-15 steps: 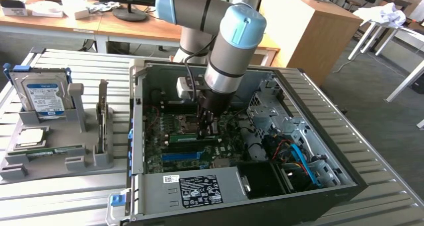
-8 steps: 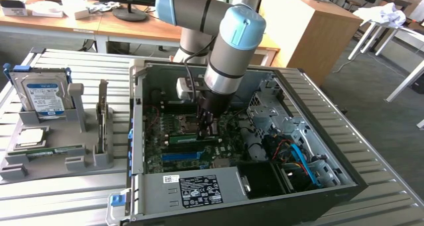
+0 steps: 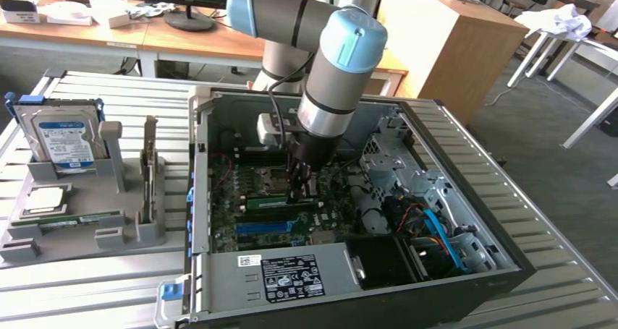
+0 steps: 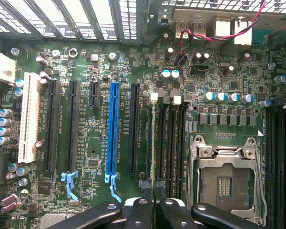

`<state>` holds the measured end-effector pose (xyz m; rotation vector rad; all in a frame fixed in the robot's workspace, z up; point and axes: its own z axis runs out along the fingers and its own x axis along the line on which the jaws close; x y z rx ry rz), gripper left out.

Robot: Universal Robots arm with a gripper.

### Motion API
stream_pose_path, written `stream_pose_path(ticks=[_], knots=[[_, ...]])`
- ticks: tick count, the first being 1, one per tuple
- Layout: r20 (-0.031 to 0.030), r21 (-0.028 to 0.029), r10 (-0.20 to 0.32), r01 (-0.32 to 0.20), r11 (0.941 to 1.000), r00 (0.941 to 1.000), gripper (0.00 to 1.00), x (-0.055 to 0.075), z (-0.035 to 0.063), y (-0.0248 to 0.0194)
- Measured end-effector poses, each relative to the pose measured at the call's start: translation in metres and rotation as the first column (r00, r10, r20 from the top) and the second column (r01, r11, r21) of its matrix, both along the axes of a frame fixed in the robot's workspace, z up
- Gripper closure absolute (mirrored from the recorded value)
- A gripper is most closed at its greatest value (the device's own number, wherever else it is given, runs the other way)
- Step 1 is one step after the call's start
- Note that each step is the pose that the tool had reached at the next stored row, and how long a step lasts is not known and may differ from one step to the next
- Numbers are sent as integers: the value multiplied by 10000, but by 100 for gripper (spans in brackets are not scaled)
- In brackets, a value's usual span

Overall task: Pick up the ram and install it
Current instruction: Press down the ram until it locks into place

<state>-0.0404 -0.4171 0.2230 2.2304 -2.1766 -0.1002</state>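
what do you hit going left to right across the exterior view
hard drive → upright card → computer case's left wall → tool over the motherboard → drive cage → wooden cabinet → white-legged table

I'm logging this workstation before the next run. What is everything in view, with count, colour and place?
Computer case: one, black, open on the slatted table.
Mainboard: one, green, inside the case.
Blue slot: one, blue, among black slots on the mainboard.
White slot: one, white, at the end of the slot row.
Processor socket: one, silver, empty, beside the memory slots.
Ram: two, thin, one edge-on, standing in a memory slot under the hand, the other lying in the grey rack.
Power supply: one, grey, at the case's near edge.
Hard drive: one, silver, upright in the grey rack.
Grey rack: one, exterior view's left of the case.
Hand: one, black, shut on the ram.
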Motion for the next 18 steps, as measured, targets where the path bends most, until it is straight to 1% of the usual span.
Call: stream_pose_path(ticks=[11,18], knots=[[1,2,0,0,10000,10000,88,-6,1,0],[0,1,0,0,10000,10000,88,-6,43,0]])
